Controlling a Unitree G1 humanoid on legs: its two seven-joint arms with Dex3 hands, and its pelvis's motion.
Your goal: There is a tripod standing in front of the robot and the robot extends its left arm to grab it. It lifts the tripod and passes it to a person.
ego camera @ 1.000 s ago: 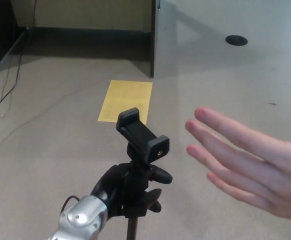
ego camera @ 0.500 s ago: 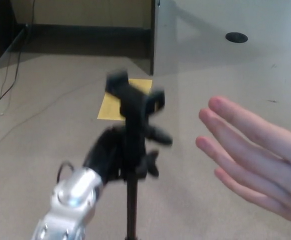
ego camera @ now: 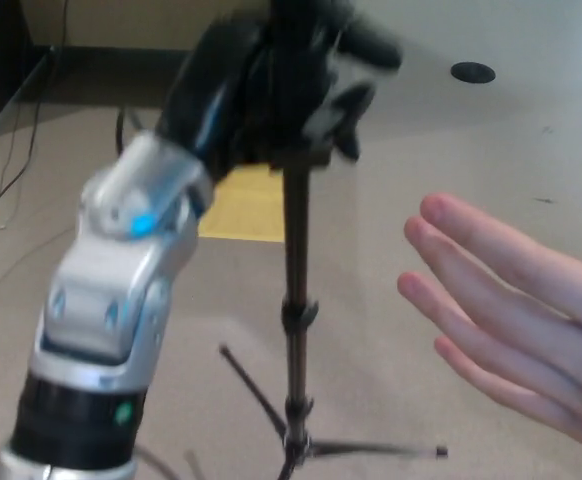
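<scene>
The grab and the lift looked done. At the left of the head view the robot's silver forearm rose steeply, and its left hand (ego camera: 256, 85), black and blurred with motion, was clamped around the top of the tripod (ego camera: 295, 300). The tripod hung below that grip, its thin column running down the middle of the view to spread legs that appeared clear of the floor (ego camera: 91, 270). Its head was cut off at the top edge. The yellow sheet (ego camera: 251, 205) on the floor showed partly behind the column. To the right, a person's hand (ego camera: 516, 320) waited, flat and open, near the column but not touching it, so the handover remained. The right hand was not in view.

A second earlier the left hand gripped the tripod low in the view, with the phone clamp plainly visible above it; since then arm and tripod had risen high, exposing the column and legs. The person's hand had barely shifted.
</scene>
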